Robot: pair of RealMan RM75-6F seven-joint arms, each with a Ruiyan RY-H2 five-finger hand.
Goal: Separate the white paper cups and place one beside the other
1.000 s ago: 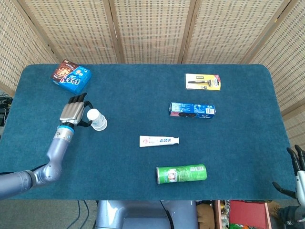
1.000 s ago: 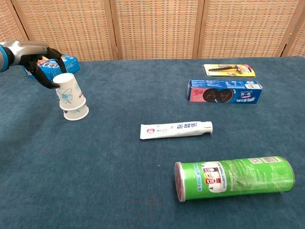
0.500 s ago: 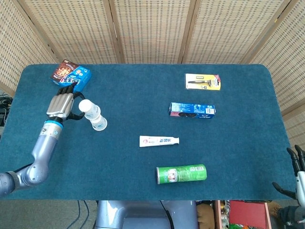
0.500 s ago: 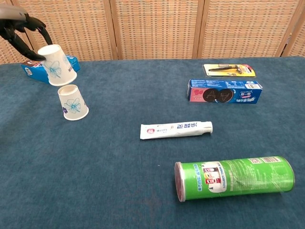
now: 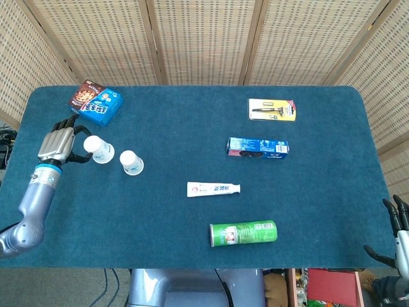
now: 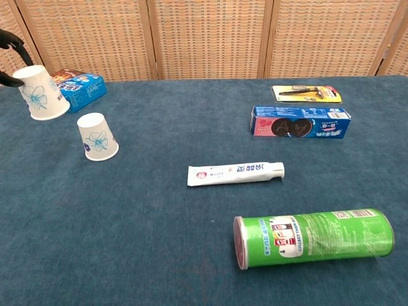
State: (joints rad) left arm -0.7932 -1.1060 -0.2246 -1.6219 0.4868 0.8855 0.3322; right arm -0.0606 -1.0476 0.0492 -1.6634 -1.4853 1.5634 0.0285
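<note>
The left hand (image 5: 56,144) is grasping the lifted cup (image 5: 99,149) from its left side, fingers curled round the wall near the closed base, and is holding it upside down and tilted above the table (image 5: 192,121) near the left edge. Gripping by the narrow end is probably what let it slide off the stack without dragging the lower cup along. The other cup (image 5: 131,162) is standing free, mouth down, on the cloth just to the right of the held one, the two no longer touching (in the chest view the gap between them is plain).

Compared with a second ago, the cups are now apart: then they were nested and the hand was just closing on the top one; half a second ago the top cup was hanging close above the standing one. The held cup is now travelling leftward, toward the table's left edge, past the front of the snack box (image 5: 95,102) at the far-left corner. The standing cup has not shifted.

The right hand (image 5: 397,220) is idling off the near-right corner, fingers spread, holding nothing.

Judgement: separation done; what remains is setting the held cup down beside its mate.
</note>
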